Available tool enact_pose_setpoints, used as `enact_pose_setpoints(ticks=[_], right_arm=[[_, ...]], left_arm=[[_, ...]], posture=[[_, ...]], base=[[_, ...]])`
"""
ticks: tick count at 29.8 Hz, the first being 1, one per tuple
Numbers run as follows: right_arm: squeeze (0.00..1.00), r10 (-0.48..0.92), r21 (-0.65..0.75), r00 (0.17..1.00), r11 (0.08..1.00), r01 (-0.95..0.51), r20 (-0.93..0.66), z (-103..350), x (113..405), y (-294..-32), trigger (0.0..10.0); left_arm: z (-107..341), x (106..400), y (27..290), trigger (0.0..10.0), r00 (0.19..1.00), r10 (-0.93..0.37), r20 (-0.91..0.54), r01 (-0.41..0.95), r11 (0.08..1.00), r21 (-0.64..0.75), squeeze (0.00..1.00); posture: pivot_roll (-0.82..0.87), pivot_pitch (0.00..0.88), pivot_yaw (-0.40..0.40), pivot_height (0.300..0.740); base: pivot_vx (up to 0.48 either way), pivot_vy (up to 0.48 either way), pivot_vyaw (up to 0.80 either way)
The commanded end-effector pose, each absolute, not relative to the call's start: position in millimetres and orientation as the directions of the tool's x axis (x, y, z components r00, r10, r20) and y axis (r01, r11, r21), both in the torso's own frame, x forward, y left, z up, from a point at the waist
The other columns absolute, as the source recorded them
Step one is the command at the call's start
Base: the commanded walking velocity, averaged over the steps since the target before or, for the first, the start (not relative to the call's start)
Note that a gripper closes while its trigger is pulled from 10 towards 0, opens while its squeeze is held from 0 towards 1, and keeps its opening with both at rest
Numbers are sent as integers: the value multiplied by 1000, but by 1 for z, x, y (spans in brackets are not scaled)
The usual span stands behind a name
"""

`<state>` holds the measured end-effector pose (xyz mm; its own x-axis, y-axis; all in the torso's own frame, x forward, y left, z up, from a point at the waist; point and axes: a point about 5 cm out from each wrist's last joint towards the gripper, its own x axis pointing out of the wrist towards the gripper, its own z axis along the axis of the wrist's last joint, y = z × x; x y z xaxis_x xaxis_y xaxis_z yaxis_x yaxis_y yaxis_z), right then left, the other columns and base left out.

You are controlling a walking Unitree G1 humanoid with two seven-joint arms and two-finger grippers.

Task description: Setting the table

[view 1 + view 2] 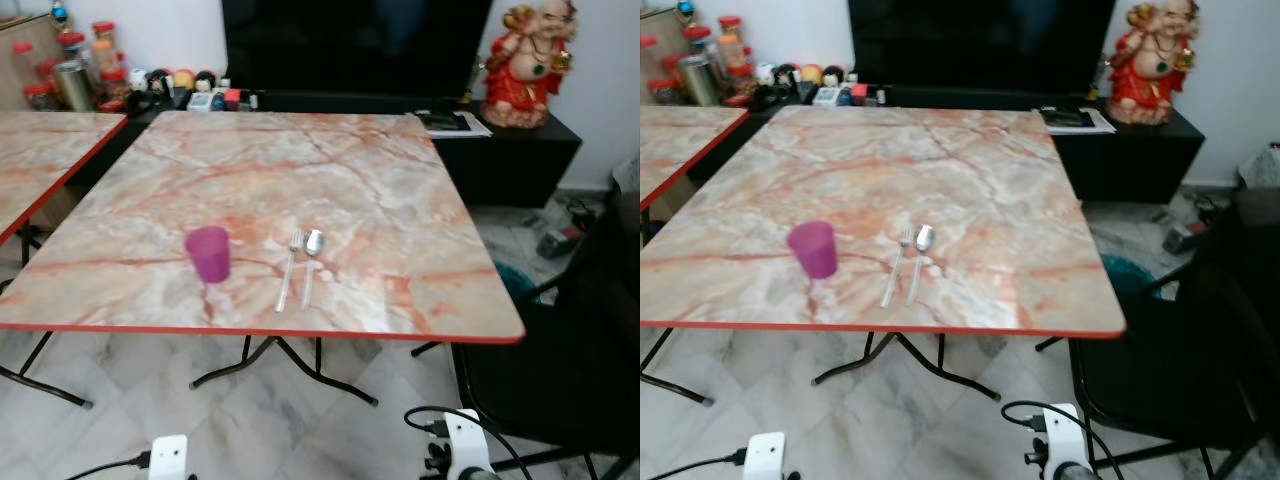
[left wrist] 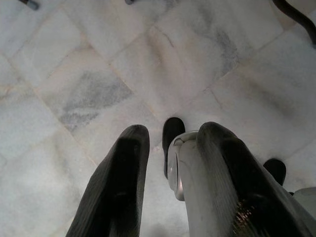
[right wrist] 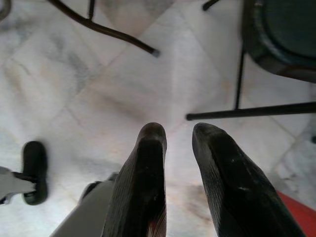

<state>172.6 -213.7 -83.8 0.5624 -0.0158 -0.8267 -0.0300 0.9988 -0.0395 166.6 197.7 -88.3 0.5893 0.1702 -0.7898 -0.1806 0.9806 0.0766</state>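
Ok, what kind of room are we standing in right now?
Most likely a home living or dining room: a marble-patterned folding table with a purple cup, fork and spoon, a big dark TV on a low black cabinet, and a red figurine.

No readable text, no labels, no brands, no numbers anywhere

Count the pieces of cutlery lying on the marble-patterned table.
2: a fork and a spoon, side by side near the table's front edge, right of the purple cup.
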Motion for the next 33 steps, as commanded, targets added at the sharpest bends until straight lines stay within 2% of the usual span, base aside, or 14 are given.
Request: enact_pose_setpoints(ticks=[1,11,17,20,24,27,29,30,33], right_arm=[[0,5,-27,579,999,-47,-815,-81,181,-208,10000],[0,24,-11,572,998,-58,-820,-82,180,-205,10000],[0,27,-8,567,998,-60,-823,-83,178,-205,10000],[0,29,-7,566,998,-61,-824,-83,178,-205,10000],[0,36,-10,554,997,-79,-832,-84,176,-206,10000],[0,41,-3,553,997,-80,-832,-84,175,-205,10000],[0,42,-4,552,997,-82,-833,-84,175,-205,10000],[0,42,-4,552,997,-82,-833,-84,175,-205,10000],[0,38,-4,553,997,-75,-833,-84,175,-206,10000]], left_arm=[[-84,171,212,10000,597,210,-774,-220,971,93,0],[-72,179,241,10000,614,355,-704,-386,914,125,0],[-61,172,272,10000,604,504,-617,-531,832,160,0],[-58,171,278,10000,601,533,-595,-554,815,171,0],[-21,182,313,10000,609,709,-356,-704,690,168,0],[13,196,330,10000,595,784,-177,-771,619,152,0],[33,204,337,10000,582,808,-88,-795,588,146,0],[33,204,337,10000,582,808,-88,-795,588,146,0],[71,219,344,10000,567,821,71,-822,556,124,0]], posture=[[48,0,-48,728],[45,0,-34,728],[51,0,-32,728],[51,0,-32,728],[66,0,-34,728],[68,0,-35,728],[68,0,-35,728],[68,0,-35,728],[68,0,-34,728]], base=[[0,0,0],[0,0,0],[0,0,0],[0,0,0],[0,0,0],[0,0,0],[0,0,0],[0,0,0],[0,0,0]])
